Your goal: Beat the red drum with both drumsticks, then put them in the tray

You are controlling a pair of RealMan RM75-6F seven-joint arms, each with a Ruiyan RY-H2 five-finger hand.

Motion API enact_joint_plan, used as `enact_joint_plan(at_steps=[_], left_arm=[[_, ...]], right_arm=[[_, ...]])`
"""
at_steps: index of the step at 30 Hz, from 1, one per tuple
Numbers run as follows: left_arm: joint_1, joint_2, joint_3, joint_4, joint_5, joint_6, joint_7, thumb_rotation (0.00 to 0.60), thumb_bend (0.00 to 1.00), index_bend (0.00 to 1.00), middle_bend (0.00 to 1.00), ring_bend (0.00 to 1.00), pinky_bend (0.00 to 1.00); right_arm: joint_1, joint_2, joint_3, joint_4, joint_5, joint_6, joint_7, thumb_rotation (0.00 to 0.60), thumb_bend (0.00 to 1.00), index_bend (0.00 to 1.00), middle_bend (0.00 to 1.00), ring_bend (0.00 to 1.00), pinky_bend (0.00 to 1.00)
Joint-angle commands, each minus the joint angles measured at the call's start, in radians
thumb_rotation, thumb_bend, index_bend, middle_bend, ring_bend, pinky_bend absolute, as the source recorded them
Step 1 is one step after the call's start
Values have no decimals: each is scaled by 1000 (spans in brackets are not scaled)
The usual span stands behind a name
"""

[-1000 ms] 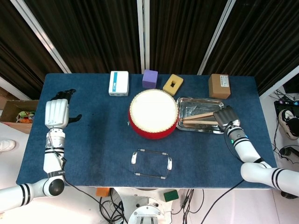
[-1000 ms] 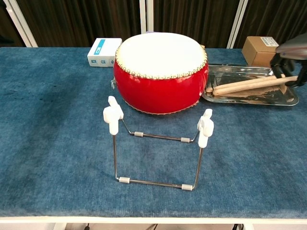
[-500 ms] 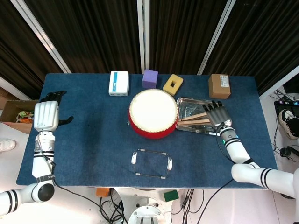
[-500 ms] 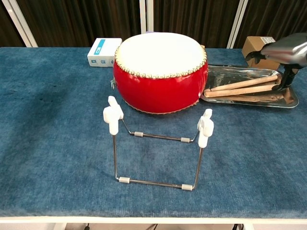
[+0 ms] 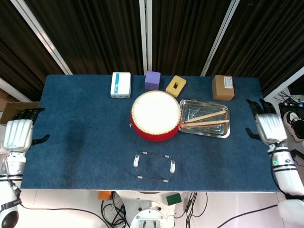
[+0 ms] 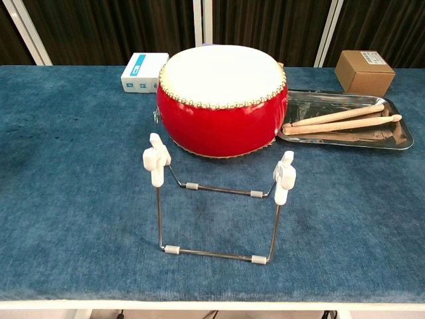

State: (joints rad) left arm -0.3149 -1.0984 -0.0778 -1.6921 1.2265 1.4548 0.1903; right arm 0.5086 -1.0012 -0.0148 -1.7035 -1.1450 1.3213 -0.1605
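The red drum [image 5: 156,116] [image 6: 221,100] with its white skin stands at the middle of the blue table. To its right, two wooden drumsticks [image 5: 205,120] [image 6: 339,120] lie side by side in the shiny metal tray [image 5: 216,132] [image 6: 345,143]. My left hand [image 5: 17,135] hangs open beyond the table's left edge, holding nothing. Off the right edge, my right hand [image 5: 269,127] is open too, well away from the tray. Neither hand shows in the chest view.
A wire stand with white clips [image 5: 154,166] [image 6: 219,206] sits in front of the drum. Along the back edge are a white box [image 5: 120,84], a purple block [image 5: 152,80], a yellow block [image 5: 175,86] and a brown cardboard box [image 5: 223,87] [image 6: 364,72].
My right hand let go of the second drumstick in the tray and drew back off the right edge. My left hand also pulled away, out past the left edge.
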Motion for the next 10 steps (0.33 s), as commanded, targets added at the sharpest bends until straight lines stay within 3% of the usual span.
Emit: enact_joint_plan(at_steps=[1, 10], left_arm=[[82, 16, 58, 18, 63, 75, -36, 600, 67, 218, 252, 210, 290], [213, -30, 137, 14, 207, 196, -98, 600, 68, 218, 252, 210, 290]], right_arm=[[-128, 41, -41, -2, -120, 120, 122, 600, 242, 82, 167, 31, 140], [-270, -9, -81, 81, -280, 232, 234, 600, 242, 81, 174, 31, 141]])
